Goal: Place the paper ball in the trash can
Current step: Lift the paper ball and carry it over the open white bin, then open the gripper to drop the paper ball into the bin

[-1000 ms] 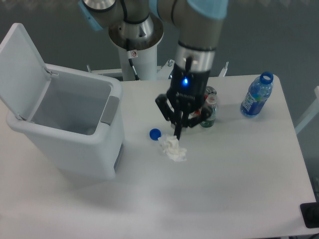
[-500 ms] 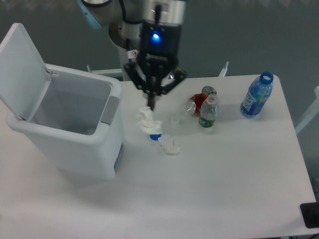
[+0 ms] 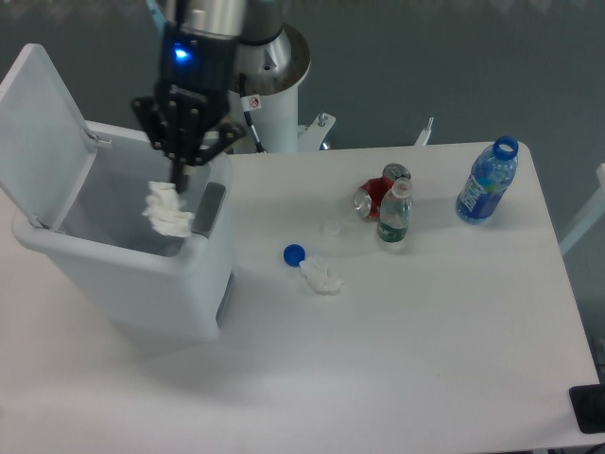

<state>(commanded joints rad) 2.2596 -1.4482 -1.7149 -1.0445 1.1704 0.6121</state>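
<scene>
The fingers (image 3: 178, 180) pinched the lumpy white crumpled paper ball (image 3: 167, 211), which hung directly beneath them over the open grey interior of the large white rectangular plastic trash can (image 3: 142, 274) at the bench's left edge.

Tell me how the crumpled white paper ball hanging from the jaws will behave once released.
The crumpled white paper ball looks light and soft: it dangles loosely below the gripper. Its lumpy, irregular shape suggests it will not roll much. Hanging over the open white plastic trash can, it would probably drop straight in.
</scene>
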